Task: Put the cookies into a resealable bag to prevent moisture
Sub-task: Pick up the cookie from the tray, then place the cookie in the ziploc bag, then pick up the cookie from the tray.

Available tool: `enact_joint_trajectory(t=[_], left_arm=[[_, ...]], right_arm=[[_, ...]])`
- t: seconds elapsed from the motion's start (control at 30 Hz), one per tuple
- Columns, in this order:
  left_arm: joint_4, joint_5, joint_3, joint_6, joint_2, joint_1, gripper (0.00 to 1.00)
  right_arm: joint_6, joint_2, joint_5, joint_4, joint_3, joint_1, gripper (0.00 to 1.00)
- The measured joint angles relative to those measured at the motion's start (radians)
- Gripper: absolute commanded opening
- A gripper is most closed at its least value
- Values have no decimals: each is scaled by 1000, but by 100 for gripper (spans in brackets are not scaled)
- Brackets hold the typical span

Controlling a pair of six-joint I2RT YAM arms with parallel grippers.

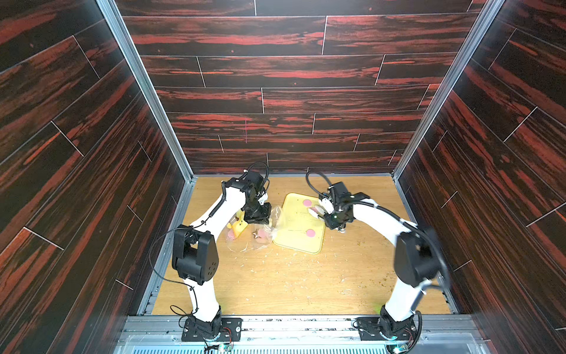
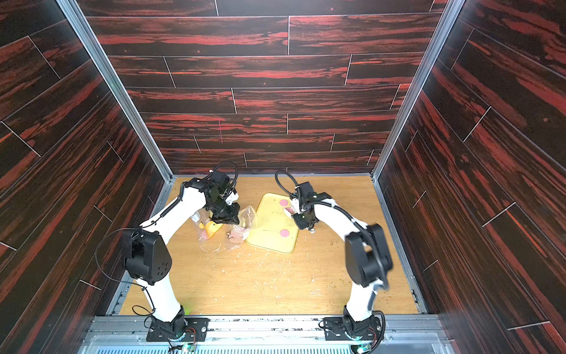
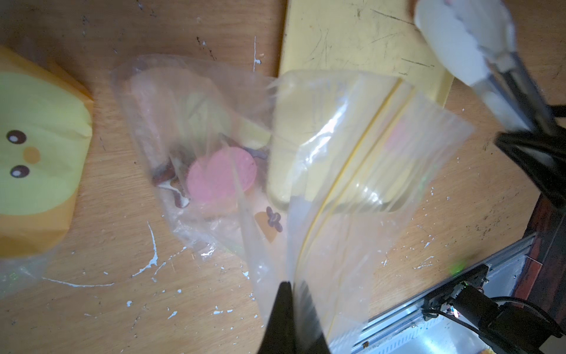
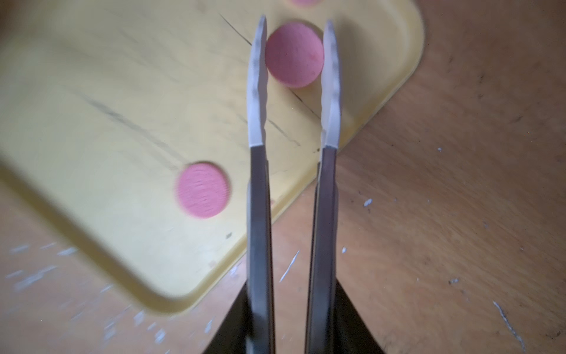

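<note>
Tongs [image 4: 260,214], steel-armed with white tips, lie closest to the lens in the right wrist view. The right gripper [image 4: 291,325] is clamped on their arms. One pink cookie [image 4: 294,55] sits between the two white tips, flanked by them on both sides. Blur hides whether the tips touch it and whether it rests on the yellow tray [image 4: 92,92] or is raised off it.

In both top views the tray lies close to the centre line in the lower half of the frame, on the wooden table [image 1: 306,285]. A second pink cookie [image 1: 310,233] lies near the tray's lower edge. A third pink cookie [image 1: 307,203] lies near its upper edge.

The left gripper [image 3: 289,306] is closed, pinching the mouth edge of the resealable bag [image 3: 352,171]. This is a clear pouch with a yellow zip strip, and its mouth is raised just beside the tray's left edge [image 1: 277,214]. The bagged pink cookies [image 3: 221,174] and a brown star cookie [image 3: 171,184] with a pale outline lie inside the bag, touching. A yellow packet with a printed face [image 3: 33,147] lies left of the bag in the top views.
</note>
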Motion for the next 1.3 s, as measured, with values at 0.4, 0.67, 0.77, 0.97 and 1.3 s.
enact_joint_trajectory(t=[0.4, 0.67, 0.77, 0.97, 1.3], left_arm=[[2, 3, 28, 0, 42, 0, 0], [-1, 11, 39, 0, 45, 0, 0], [-1, 16, 39, 0, 45, 0, 0], [-1, 24, 39, 0, 45, 1, 0], [-1, 26, 39, 0, 38, 5, 0]], right_arm=[[33, -306, -284, 40, -145, 164, 37], [55, -252, -326, 72, -142, 213, 42], [61, -221, -332, 91, -127, 213, 45], [62, -210, -344, 113, -111, 213, 48], [61, -256, -212, 80, -135, 51, 48]])
